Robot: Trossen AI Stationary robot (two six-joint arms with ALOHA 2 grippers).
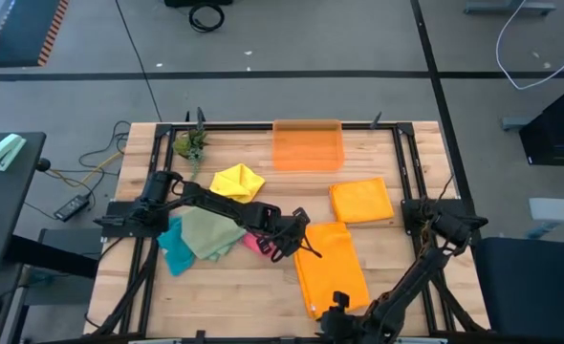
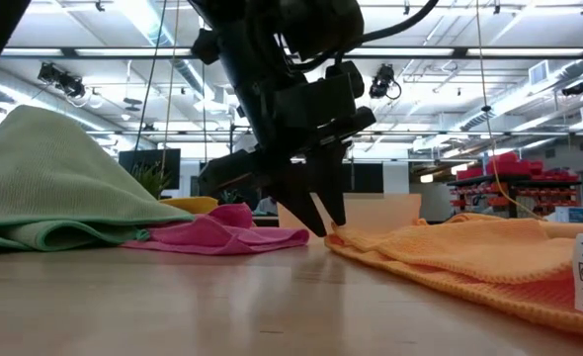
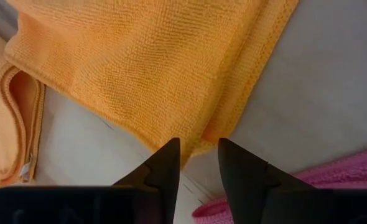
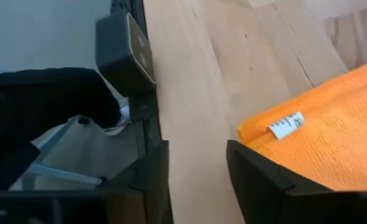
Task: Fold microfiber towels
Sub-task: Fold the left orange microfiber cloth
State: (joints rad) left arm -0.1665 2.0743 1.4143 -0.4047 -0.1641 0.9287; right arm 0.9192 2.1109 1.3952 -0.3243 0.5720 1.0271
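Orange towel (image 1: 332,268) lies spread on the counter (image 1: 411,282), toward the near edge, right of centre. A second orange towel (image 1: 362,201) sits already folded, just beyond it. Pink towel (image 2: 222,231), green towel (image 1: 210,232), teal towel (image 1: 176,250) are heaped together to the left; yellow towel (image 1: 237,182) is crumpled farther back, near the orange bin (image 1: 308,145).

Left hand (image 3: 197,155) is down at the spread towel's far-left corner, tips at counter level, fingers apart w/ a narrow gap, the hem lying right at the gap. Doesn't look clamped on it yet.

Right hand (image 4: 196,168) is at the near edge of the counter by the towel's near corner, where the white tag (image 4: 286,124) shows. Fingers apart, nothing between them.

Handling, my guess: cloth is light, soft, floppy, no stiffness, so it'll drape and sag from any pinch point. Nap looks grippy, not slick; nothing fragile. Best hold prob at the corners or stitched hem, which is thicker and easier to pinch off the flat counter. One corner per hand, lift low, so the sheet folds over w/o bunching. Mid-cloth grab would likely just pucker it.
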